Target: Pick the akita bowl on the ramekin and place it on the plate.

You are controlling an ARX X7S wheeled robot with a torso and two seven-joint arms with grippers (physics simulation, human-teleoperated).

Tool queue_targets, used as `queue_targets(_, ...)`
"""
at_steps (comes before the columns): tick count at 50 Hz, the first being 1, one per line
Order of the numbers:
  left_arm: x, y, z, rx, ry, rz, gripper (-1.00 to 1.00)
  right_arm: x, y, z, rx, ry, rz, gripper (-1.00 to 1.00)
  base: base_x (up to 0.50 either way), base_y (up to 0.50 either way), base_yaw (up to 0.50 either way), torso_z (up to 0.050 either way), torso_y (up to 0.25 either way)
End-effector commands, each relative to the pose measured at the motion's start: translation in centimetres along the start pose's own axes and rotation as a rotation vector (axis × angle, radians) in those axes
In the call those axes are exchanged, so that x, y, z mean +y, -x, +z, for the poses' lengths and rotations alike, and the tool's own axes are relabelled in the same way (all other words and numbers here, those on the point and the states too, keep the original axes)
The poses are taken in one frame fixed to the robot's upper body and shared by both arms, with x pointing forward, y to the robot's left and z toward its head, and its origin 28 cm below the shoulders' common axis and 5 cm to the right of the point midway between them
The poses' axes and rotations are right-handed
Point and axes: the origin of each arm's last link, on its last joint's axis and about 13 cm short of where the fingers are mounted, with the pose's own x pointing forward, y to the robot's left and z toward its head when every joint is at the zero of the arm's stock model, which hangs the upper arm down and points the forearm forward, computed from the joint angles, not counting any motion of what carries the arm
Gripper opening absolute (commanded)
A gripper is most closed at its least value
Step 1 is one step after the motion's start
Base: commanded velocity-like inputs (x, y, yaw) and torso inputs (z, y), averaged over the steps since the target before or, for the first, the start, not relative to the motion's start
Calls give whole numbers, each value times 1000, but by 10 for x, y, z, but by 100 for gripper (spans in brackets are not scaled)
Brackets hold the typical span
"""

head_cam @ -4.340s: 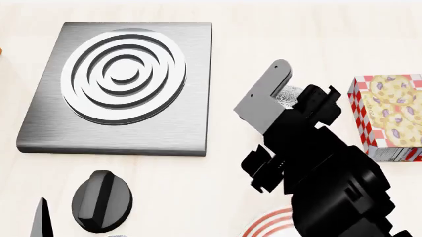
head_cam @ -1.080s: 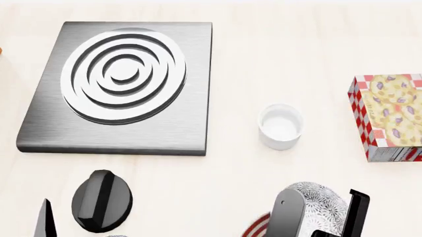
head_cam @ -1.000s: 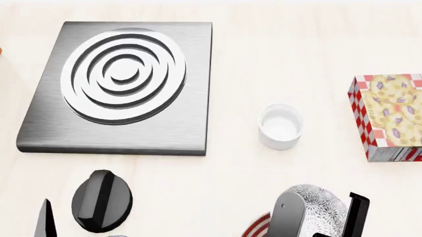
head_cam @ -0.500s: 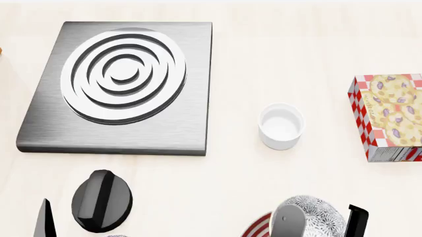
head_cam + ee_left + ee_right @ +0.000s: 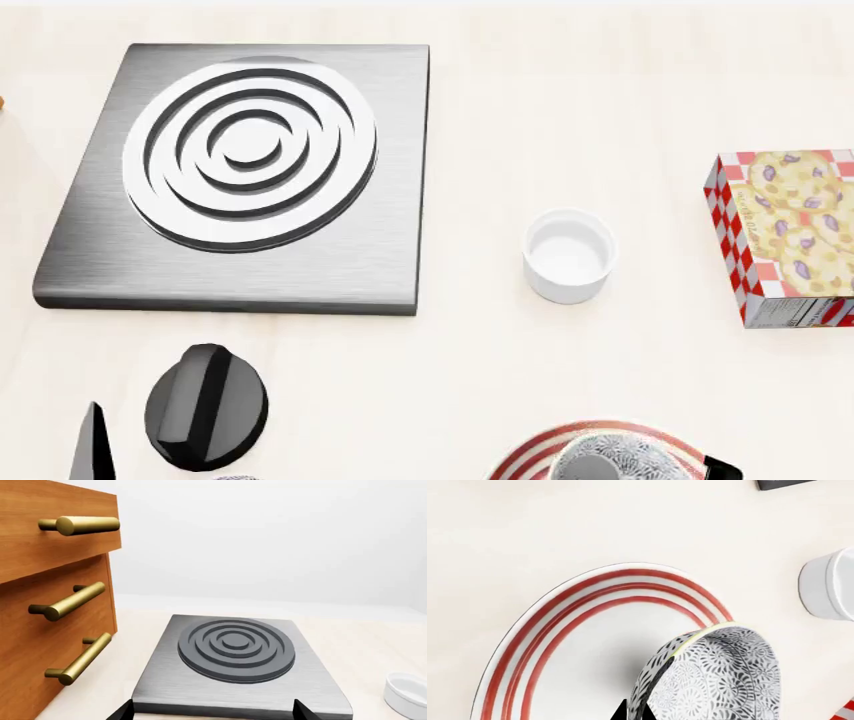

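Observation:
The akita bowl [image 5: 720, 675], speckled black and white, hangs tilted on its side low over the plate [image 5: 560, 630], a wide white plate with red rings. My right gripper [image 5: 632, 712] is shut on the bowl's rim, one dark fingertip on each side of the wall. In the head view the bowl [image 5: 625, 462] and plate [image 5: 530, 458] show only at the bottom edge. The ramekin [image 5: 570, 255] stands empty and upright further back on the table. My left gripper [image 5: 213, 712] is open, facing the stove plate, with nothing between its fingers.
A grey stove plate [image 5: 240, 170] with raised rings lies at the back left, and a black knob [image 5: 204, 405] sits in front of it. A cookie box [image 5: 787, 235] stands at the right. Wooden drawers [image 5: 53, 605] with brass handles rise beside the left arm.
My right gripper has carried the bowl off the ramekin and back toward me, then lowered it over the plate. The ramekin now stands bare. The left arm has not moved.

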Motion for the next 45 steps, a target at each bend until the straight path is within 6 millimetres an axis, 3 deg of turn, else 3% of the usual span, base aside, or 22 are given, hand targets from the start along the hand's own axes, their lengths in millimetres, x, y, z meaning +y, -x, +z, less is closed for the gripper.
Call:
queue_targets(1, 0, 0, 0, 1, -1, -1, 100, 2, -3, -3, -8, -6, -23, -100, 0, 0, 0, 0, 0)
queue_targets(45, -1, -1, -2, 5, -3, 1, 100, 10, -16, -8, -26, -28, -11, -100, 0, 0, 0, 0, 0)
